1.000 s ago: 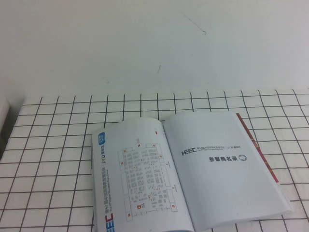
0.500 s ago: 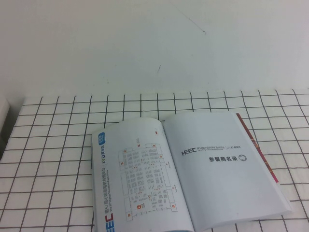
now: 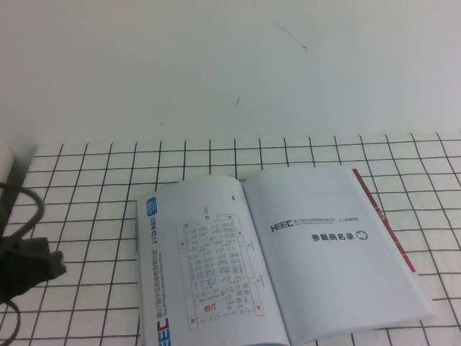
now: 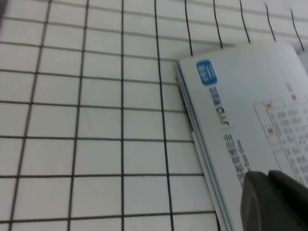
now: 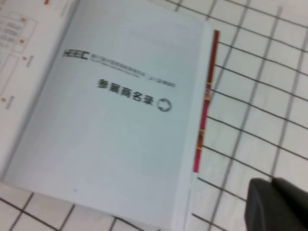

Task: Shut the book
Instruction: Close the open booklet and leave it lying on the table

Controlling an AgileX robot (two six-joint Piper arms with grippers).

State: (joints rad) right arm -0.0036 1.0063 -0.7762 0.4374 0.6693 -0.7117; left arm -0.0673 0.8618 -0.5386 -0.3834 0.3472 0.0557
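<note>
Left gripper [image 4: 275,201]: only a dark corner shows, above the grid-lined table [image 3: 86,187] on the book's [image 3: 288,252] left side; grip state cannot be told. Left arm [image 3: 29,265] sits dark at the table's left edge. Right gripper [image 5: 278,206]: dark corner only, off the book's red-edged right side; grip state cannot be told. Book lies open and flat, 2 pages up: floor plan left, HEEC title right.
</note>
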